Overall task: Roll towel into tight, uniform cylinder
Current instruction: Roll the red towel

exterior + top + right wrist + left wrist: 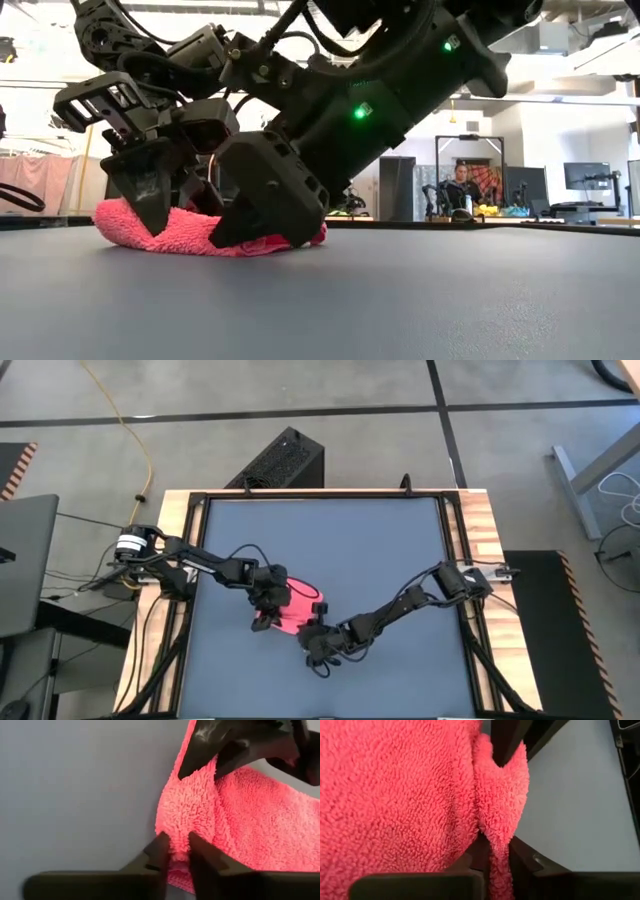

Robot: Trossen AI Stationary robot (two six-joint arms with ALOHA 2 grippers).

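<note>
The pink-red towel [291, 610] lies bunched on the dark tabletop [330, 550], left of the middle; in the low view it is a low heap [185, 232]. Its white tag does not show. My left gripper [268, 603] stands over the towel's left side and is shut on it. My right gripper [318, 637] stands at the towel's near right corner and is shut on it. In the low view the right gripper [268, 215] is the big near one and the left gripper [148, 200] stands behind it, to the left. My left gripper pinches a raised fold of the towel [496, 851] between its two fingers [470, 865], slanting down from the table's left. The rest of the towel [395, 795] lies spread on the table ahead of the fingers. My right gripper pinches the towel's bunched edge [178, 840] between its two fingers [159, 851], slanting down from the table's near right. The edge lies on the table; the towel [260, 815] runs on from there toward the left gripper's fingers [210, 742].
The table has a wooden frame [478, 550] at its sides. A black box [280, 460] stands on the floor beyond the far edge. A person [463, 186] sits in the room behind. Bare tabletop lies to the far side and right of the towel.
</note>
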